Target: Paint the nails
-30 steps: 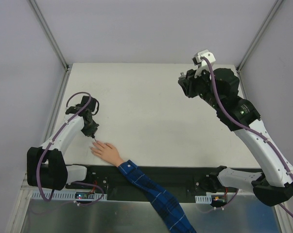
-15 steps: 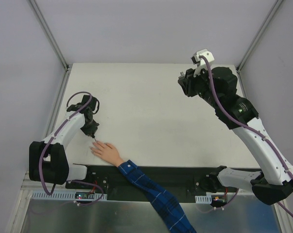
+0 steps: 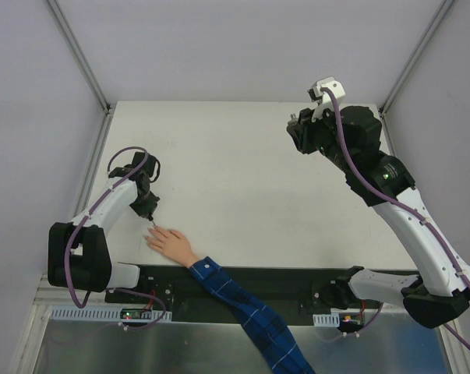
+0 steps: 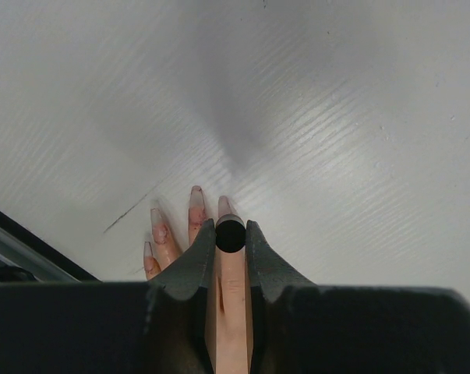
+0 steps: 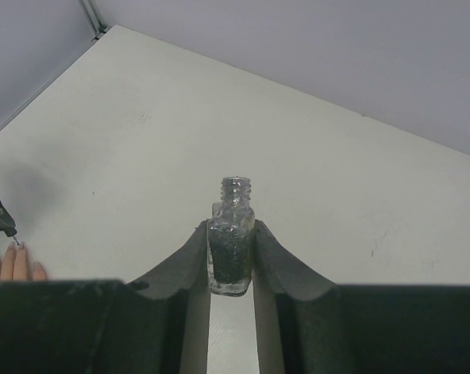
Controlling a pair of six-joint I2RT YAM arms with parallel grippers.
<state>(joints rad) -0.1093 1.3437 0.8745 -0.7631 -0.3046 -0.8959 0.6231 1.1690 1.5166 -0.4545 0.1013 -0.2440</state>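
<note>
While the pale hand (image 3: 172,241) lies flat at seven o'clock on the tabletop (image 3: 242,179), its nails (image 4: 196,196) are pointed toward eleven o'clock, beneath the left gripper (image 3: 149,212), whose fingers (image 4: 197,261) are clenched on a black brush cap (image 4: 231,236). An open polish bottle (image 5: 231,257) is clamped by the right gripper (image 3: 298,136) at two o'clock. The nails are judged tiny, hard, slick: nothing to be grasped, only brushed lightly. Since a second ago, only the left elbow is slightly shifted.

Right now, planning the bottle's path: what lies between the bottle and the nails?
Only bare table, as the top external view shows. The right hand holds the bottle; the left hand, gripping the brush, is over the nails.
</note>
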